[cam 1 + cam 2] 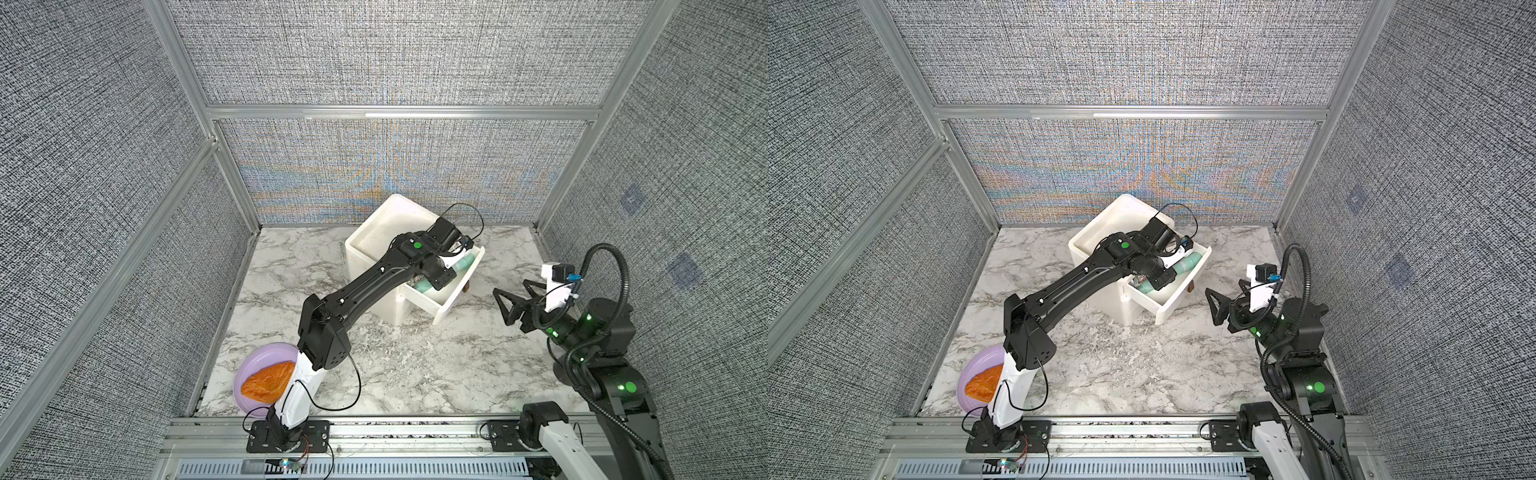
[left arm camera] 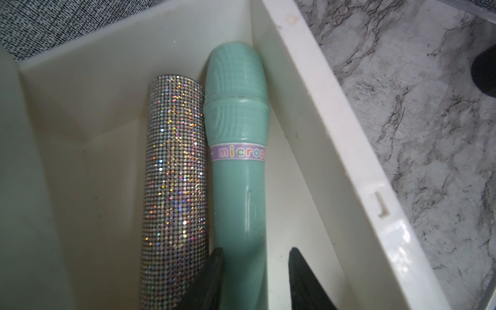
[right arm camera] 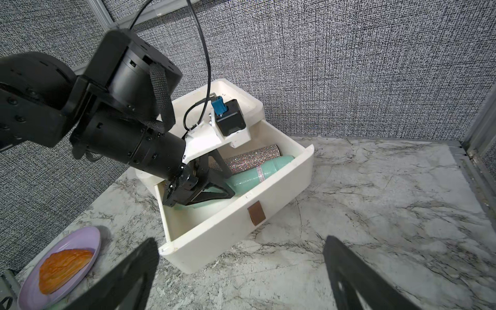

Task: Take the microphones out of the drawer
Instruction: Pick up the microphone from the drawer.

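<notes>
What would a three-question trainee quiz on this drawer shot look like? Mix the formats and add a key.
1. True or false: the drawer is pushed shut.
2. What lies beside the microphone inside the drawer? A) a glittery cylinder B) a spoon C) a remote
3. Fill in: the fingers on either side of the microphone's handle belong to the ____ arm.

Key
1. False: it is pulled out, with its contents in view.
2. A
3. left
</notes>
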